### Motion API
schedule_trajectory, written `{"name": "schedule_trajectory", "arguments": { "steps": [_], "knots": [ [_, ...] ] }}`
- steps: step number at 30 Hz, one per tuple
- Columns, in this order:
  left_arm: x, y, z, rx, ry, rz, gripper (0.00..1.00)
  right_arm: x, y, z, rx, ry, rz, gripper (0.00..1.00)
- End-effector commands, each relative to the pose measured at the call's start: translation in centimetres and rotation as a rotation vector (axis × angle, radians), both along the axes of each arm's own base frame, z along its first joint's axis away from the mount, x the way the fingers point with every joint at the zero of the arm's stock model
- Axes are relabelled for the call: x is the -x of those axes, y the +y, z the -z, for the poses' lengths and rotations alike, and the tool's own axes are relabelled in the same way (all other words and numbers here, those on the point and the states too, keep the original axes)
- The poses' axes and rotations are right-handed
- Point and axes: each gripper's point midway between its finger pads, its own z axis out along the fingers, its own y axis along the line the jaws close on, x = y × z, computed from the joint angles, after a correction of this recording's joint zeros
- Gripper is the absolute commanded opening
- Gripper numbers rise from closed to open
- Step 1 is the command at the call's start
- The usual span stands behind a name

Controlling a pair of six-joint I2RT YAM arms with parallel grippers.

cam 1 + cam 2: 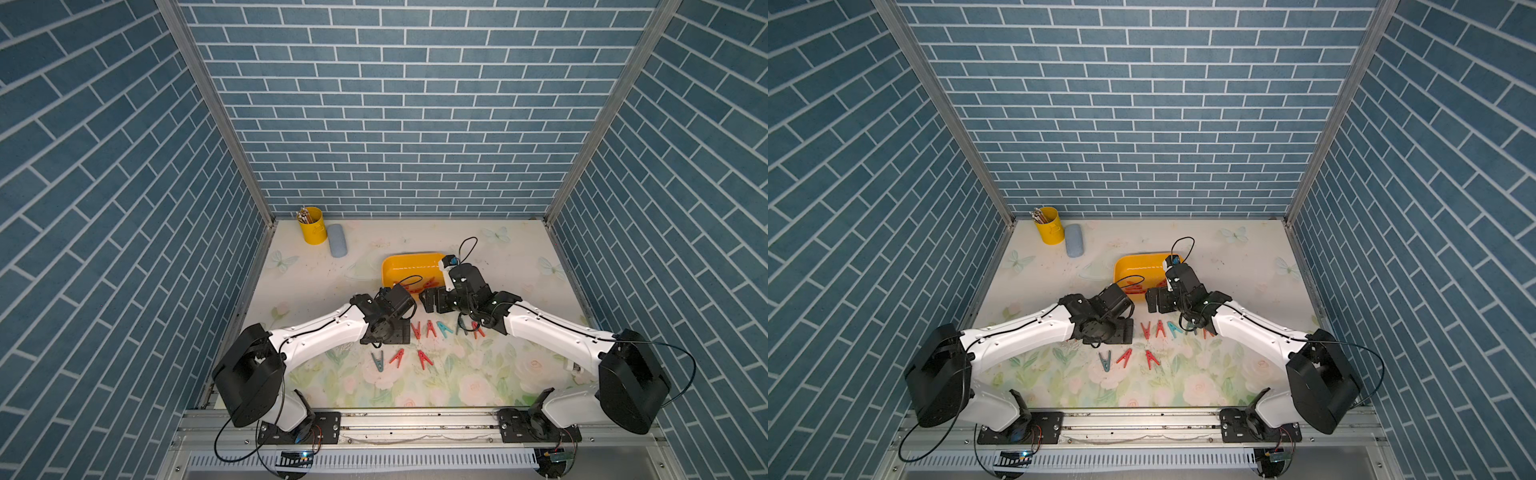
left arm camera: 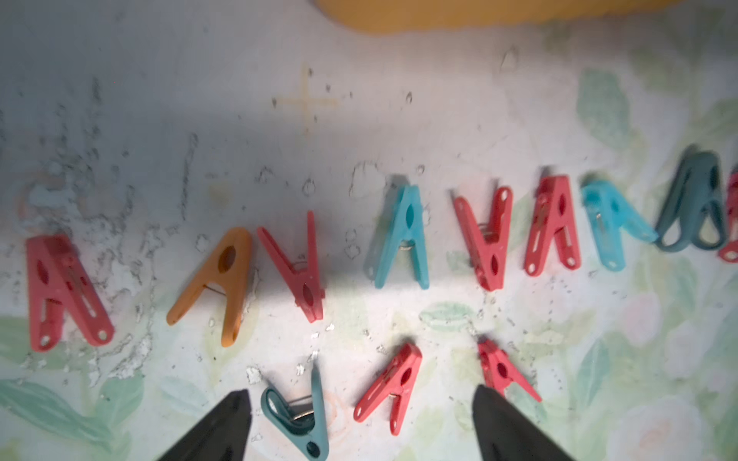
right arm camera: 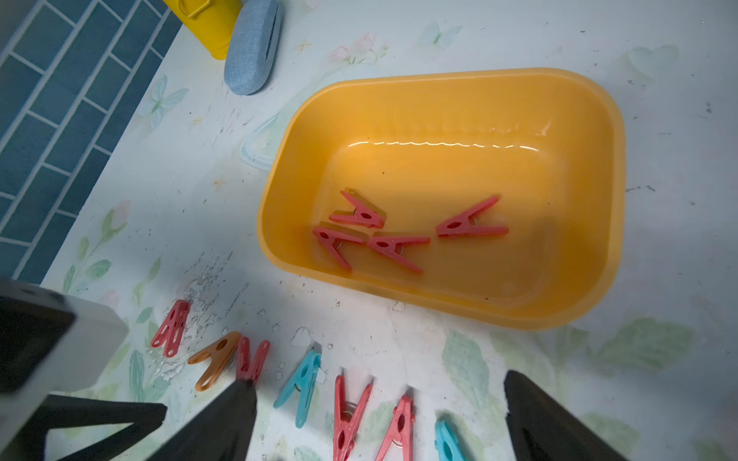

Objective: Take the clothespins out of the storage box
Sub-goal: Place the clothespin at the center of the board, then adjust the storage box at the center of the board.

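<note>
The yellow storage box (image 1: pixel 409 264) (image 3: pixel 451 76) sits mid-table. Several red clothespins (image 3: pixel 393 233) lie on its floor. More clothespins, red, teal and one orange (image 2: pixel 217 285), lie in a row (image 2: pixel 403 239) on the table in front of it. A dark teal one (image 2: pixel 303 415) and two red ones (image 1: pixel 397 357) form a nearer row. My left gripper (image 2: pixel 361 399) (image 1: pixel 388 332) hangs open over that nearer row, holding nothing. My right gripper (image 3: pixel 379 383) (image 1: pixel 430 301) is open and empty above the longer row, at the box's near edge.
A yellow pencil cup (image 1: pixel 311 225) and a blue-grey case (image 1: pixel 337 241) stand at the back left corner. Blue brick walls close in three sides. The left arm's wrist (image 3: pixel 60 343) sits close beside my right gripper.
</note>
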Motion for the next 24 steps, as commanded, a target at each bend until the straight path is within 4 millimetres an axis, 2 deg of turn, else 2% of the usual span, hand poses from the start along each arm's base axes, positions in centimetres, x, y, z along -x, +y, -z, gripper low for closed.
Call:
{"name": "schedule_trajectory", "arguments": {
  "steps": [1,10,16,21,24],
  "knots": [
    [-2.2,1.1,-1.1,-0.038,-0.047,-0.022,1.00,-1.4,-1.0,-0.1,0.037,-0.001,0.041,0.99],
    [-8.5,1.8,-3.4,-0.006,-0.150,-0.087,0.99,-5.5,-4.4,1.1,0.131,0.028,0.147,1.00],
    [-11.9,2.5,-3.8,0.024,-0.186,-0.117,1.00,-8.4,-6.2,2.7,0.179,0.047,0.189,0.86],
    [-13.9,2.6,-4.4,0.055,-0.211,-0.122,0.99,-10.9,-7.0,4.9,0.216,0.074,0.199,0.75],
    [-14.9,2.7,-4.5,0.068,-0.212,-0.122,0.99,-12.2,-7.3,6.1,0.218,0.080,0.211,0.62]
  ]
}}
